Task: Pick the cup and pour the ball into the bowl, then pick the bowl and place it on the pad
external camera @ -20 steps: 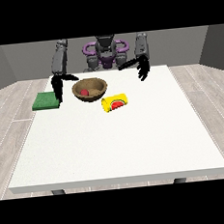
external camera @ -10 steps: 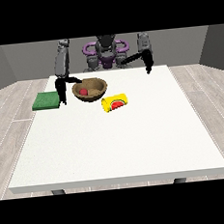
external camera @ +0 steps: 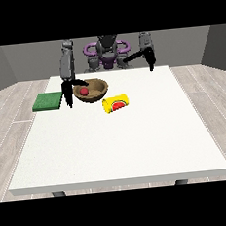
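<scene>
Counter (external camera: 118,148) holds one brown wooden bowl (external camera: 97,92) with one red ball (external camera: 84,91) inside, with the robot hand at the view's left (external camera: 69,91) open beside its rim. One yellow cup (external camera: 115,104) lies tipped just in front of the bowl; one green square pad (external camera: 48,101) sits on this robot hand's other side. The robot hand at the view's right (external camera: 150,61) hangs well apart; I cannot tell its fingers.

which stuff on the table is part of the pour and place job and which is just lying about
Part of the job:
- bowl
- red ball, already in the bowl
- yellow cup, lying on its side
- green pad

Just lying about:
- nothing else on the white table
</scene>
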Robot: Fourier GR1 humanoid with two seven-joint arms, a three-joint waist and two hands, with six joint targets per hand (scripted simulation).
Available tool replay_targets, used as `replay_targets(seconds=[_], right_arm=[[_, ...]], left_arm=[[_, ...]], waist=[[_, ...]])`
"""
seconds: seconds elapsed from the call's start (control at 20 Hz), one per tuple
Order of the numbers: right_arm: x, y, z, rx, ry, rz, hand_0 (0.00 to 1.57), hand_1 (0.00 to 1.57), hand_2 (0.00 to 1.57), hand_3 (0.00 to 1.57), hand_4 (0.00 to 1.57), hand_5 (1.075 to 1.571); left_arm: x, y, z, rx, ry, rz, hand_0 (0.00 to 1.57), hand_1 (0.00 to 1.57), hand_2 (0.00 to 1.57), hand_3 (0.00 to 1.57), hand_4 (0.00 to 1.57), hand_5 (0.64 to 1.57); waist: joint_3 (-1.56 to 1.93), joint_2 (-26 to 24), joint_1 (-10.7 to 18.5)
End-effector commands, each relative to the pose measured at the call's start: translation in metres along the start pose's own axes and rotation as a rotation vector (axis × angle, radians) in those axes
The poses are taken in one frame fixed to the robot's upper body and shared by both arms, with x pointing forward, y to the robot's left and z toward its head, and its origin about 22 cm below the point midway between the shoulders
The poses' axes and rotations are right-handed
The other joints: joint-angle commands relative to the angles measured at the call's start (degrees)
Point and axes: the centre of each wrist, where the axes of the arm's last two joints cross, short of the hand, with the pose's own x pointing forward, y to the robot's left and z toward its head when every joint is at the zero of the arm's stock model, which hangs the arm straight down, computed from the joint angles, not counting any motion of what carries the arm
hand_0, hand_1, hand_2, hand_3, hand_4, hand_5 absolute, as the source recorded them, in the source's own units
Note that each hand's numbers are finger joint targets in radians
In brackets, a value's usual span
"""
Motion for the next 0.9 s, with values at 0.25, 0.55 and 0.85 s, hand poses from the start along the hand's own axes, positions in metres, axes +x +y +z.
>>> replay_targets(seconds=[0.25, 0.55, 0.85], right_arm=[[-0.007, 0.055, -0.018, -0.006, 0.125, -0.036, 0.0, 0.0, 0.0, 0.0, 0.37, 1.547], [-0.036, 0.022, 0.017, -0.107, 0.314, 0.196, 1.57, 1.57, 1.57, 1.57, 1.04, 1.553], [-0.026, 0.039, 0.002, -0.135, 0.377, 0.284, 1.57, 1.57, 1.57, 1.57, 1.02, 1.554]], left_arm=[[-0.023, 0.022, 0.017, -0.001, 0.056, 0.032, 0.0, 0.0, 0.0, 0.0, 0.0, 1.564], [-0.018, 0.033, 0.011, 0.019, 0.019, -0.002, 0.0, 0.0, 0.0, 0.0, 0.0, 1.568], [-0.041, 0.041, 0.026, 0.044, 0.111, 0.026, 0.0, 0.0, 0.0, 0.0, 0.0, 1.57]], waist=[[1.26, -1.8, 0.1], [1.16, 0.2, 0.8], [1.17, -5.0, -1.4]])
